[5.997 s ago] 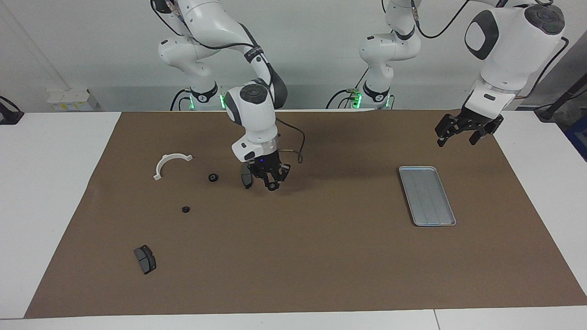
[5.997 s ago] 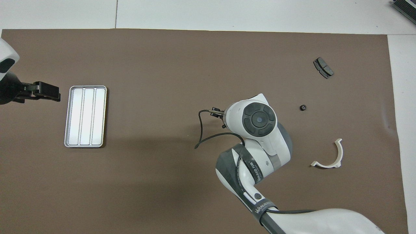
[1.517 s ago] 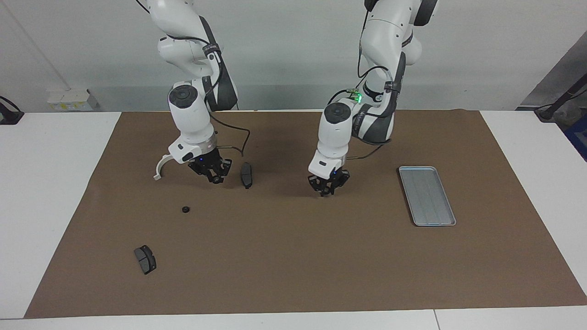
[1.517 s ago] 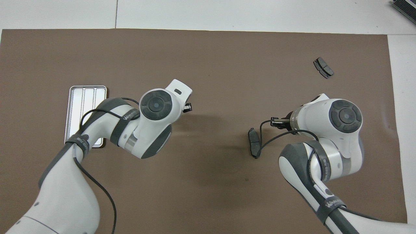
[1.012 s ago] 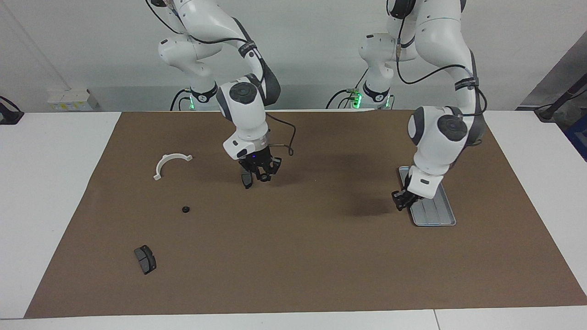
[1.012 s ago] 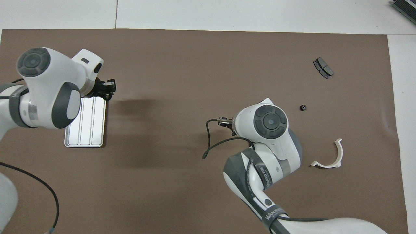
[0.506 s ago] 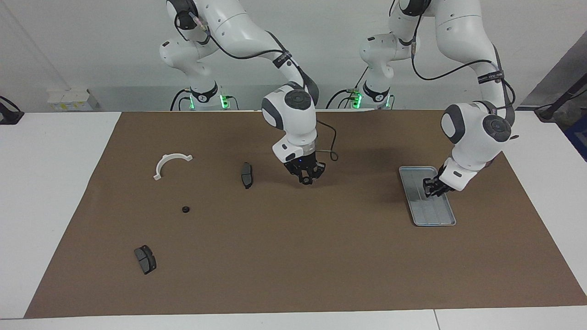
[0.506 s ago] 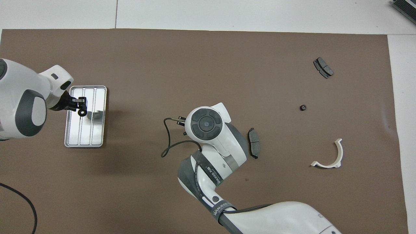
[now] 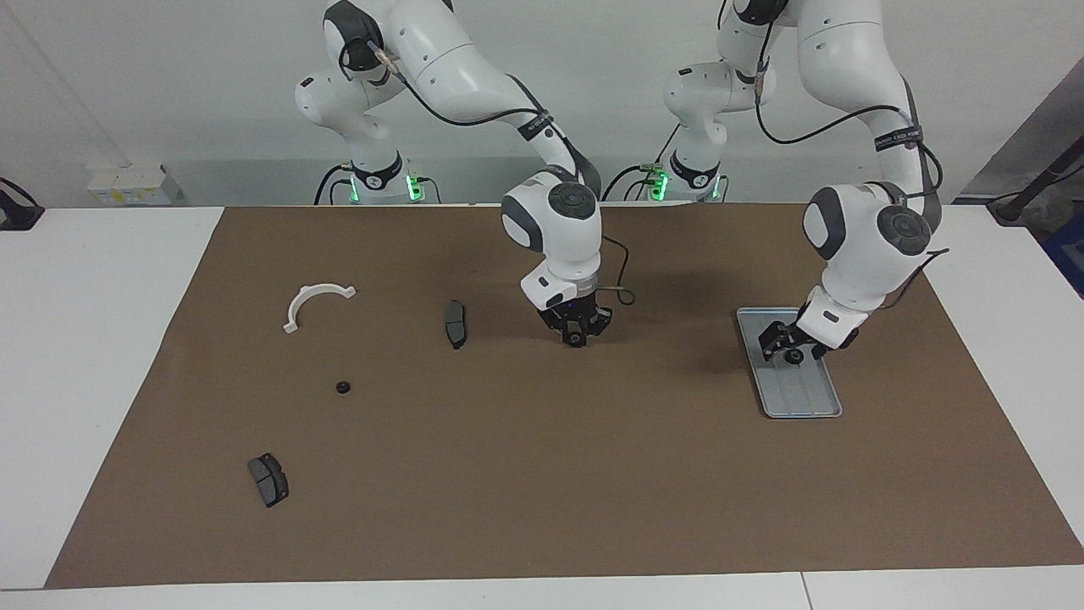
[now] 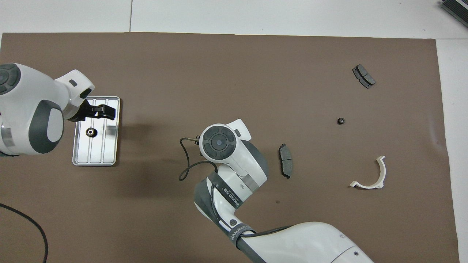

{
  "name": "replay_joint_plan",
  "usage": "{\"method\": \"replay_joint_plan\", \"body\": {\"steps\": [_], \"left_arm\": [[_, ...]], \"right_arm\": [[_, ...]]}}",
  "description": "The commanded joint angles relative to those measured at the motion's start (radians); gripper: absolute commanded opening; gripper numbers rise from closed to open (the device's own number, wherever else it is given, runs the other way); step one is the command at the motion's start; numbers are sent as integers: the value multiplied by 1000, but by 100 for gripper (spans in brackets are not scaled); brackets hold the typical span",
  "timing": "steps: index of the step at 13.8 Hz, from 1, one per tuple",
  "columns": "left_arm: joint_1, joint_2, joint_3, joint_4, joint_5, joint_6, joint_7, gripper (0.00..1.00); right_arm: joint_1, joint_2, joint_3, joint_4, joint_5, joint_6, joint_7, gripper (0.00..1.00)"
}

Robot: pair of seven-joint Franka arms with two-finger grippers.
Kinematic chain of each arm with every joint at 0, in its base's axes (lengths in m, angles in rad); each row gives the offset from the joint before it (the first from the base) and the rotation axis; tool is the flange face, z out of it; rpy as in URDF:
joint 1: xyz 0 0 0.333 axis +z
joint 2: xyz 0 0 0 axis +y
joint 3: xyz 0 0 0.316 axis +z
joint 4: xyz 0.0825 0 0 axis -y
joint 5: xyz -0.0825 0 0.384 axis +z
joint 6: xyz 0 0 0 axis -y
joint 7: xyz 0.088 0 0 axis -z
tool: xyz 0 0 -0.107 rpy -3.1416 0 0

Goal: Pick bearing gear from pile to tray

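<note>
The silver tray point(image 9: 826, 398) lies toward the left arm's end of the mat and also shows in the overhead view point(image 10: 109, 153). One black ring point(image 9: 793, 357) lies in it point(image 10: 89, 132). My left gripper point(image 9: 783, 346) is open just above that ring point(image 10: 104, 111). My right gripper point(image 9: 576, 336) is low over the middle of the mat, opening around a small black ring; in the overhead view its own wrist hides it. Of the pile, one black ring point(image 9: 342, 387) stays on the mat point(image 10: 340, 120).
A dark grey pad point(image 9: 456, 323) lies beside the right gripper point(image 10: 286, 165). A second pad point(image 9: 268, 479) lies farthest from the robots point(image 10: 363, 75). A white half-ring point(image 9: 296, 305) point(image 10: 383, 173) lies toward the right arm's end.
My left gripper has opened and let the ring down into the tray, then lifted a little. My right gripper has moved slightly toward the tray with its ring.
</note>
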Motion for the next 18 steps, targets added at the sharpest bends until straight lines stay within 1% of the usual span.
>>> {"method": "replay_joint_plan", "body": {"steps": [1,3,4,5,6,8,10,12,15,16,18], "left_arm": [[-132,-16,14,-7,-10,28,-189,100],[-226,-18,13,-25,-10,85,-332,100],[-274,-18,13,-36,-10,132,-436,100],[-319,-16,13,-39,-10,178,-531,100],[-362,-16,13,-52,-10,227,-587,100],[-443,-16,13,-85,-10,312,-607,100],[-503,-10,13,-102,-10,335,-606,100],[-554,-6,13,-123,-10,338,-601,90],[-587,14,14,-157,-9,360,-592,81],[-592,16,14,-169,-7,366,-587,79],[-592,16,14,-192,-7,392,-564,72]], "right_arm": [[-18,-3,1,26,-34,-39,15,100],[-45,-26,1,19,-34,-35,7,100],[-68,-43,1,9,-34,-35,-11,100],[-99,-68,1,-10,-34,-35,-54,100],[-135,-98,1,-38,-34,-35,-106,100],[-209,-155,1,-101,-34,-35,-221,100],[-283,-192,1,-151,-32,-32,-342,100],[-353,-207,1,-176,-31,-33,-466,100],[-461,-207,1,-193,-20,-22,-653,100],[-490,-207,1,-204,-17,-21,-713,100],[-556,-209,2,-233,-17,3,-833,100]]}}
